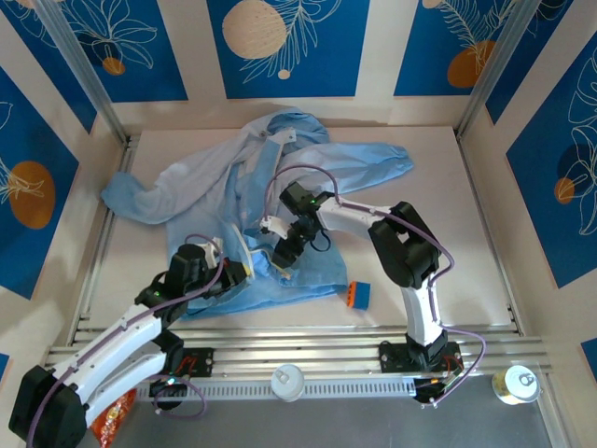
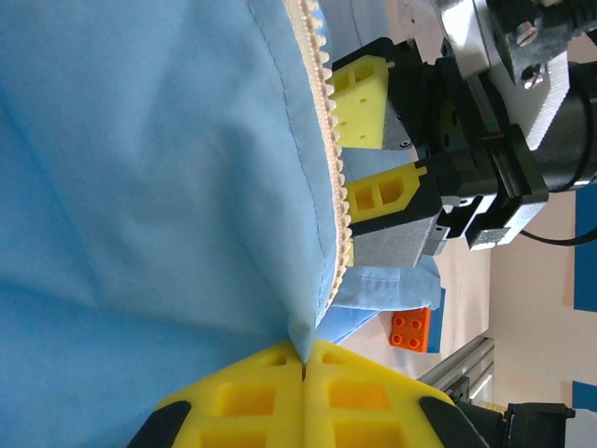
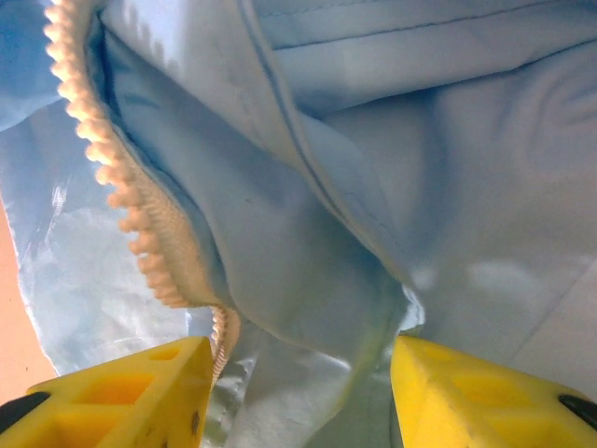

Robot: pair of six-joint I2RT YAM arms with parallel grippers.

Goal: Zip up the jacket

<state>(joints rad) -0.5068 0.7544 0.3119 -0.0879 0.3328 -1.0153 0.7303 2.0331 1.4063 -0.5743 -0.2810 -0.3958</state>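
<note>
While the jacket (image 1: 280, 177) lies spread on the table (image 1: 457, 233) ahead of both arms, its lower front corner is pinched between the closed fingers of the left gripper (image 2: 305, 353). The pinch sits right at the foot of the zipper teeth (image 2: 333, 168), which run up and away from those fingertips. The right gripper (image 3: 298, 373) is held just beyond the left one with its jaws parted. A fold of blue cloth and the toothed edge lie loosely between them, and nothing is clamped there. Whether a slider lies within their reach cannot be told.

Two faults are to be feared from here. If the right jaws are closed as they stand, loose cloth would likely be caught along with the teeth, and the track would be bunched or jammed. If too hard a pull is made away from the left fingertips, the thin hem could be dragged out of that pinch, and the tension needed for zipping would be lost.
</note>
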